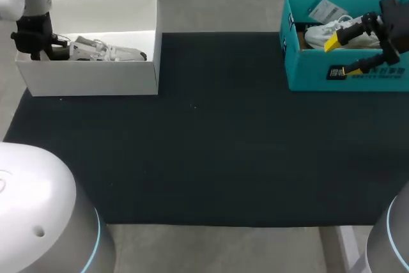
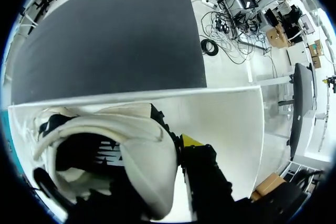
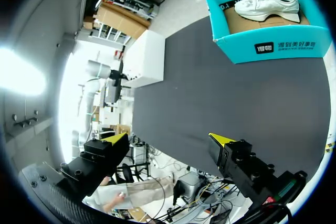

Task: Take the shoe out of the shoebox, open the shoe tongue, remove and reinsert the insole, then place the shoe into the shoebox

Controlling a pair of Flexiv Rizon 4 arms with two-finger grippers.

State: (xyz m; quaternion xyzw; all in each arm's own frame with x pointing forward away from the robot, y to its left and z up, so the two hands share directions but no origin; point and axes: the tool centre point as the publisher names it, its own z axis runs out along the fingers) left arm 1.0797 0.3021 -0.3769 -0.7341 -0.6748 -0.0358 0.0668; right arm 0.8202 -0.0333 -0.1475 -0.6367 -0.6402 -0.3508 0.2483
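Step in hand looks like put-back. The left gripper (image 1: pixel 50 44) is down in the white box (image 1: pixel 96 78) at the heel of the shoe (image 1: pixel 105 50). Can't tell if it's clamped, only one yellow tip shows. Lower the shoe into the box and open the gripper to let it go. The right gripper (image 1: pixel 335 57) is spread wide, with the teal box (image 1: pixel 358 80) and its white sneaker (image 1: pixel 332 30) ahead of it.

A white shoebox (image 1: pixel 96 80), open, stands at the far left corner of the counter (image 1: pixel 204 158). A pale shoe (image 1: pixel 105 50) lies lengthwise inside. A teal shoebox (image 1: pixel 348 76), open, stands at the far right and holds 1 white sneaker (image 1: pixel 329 30).
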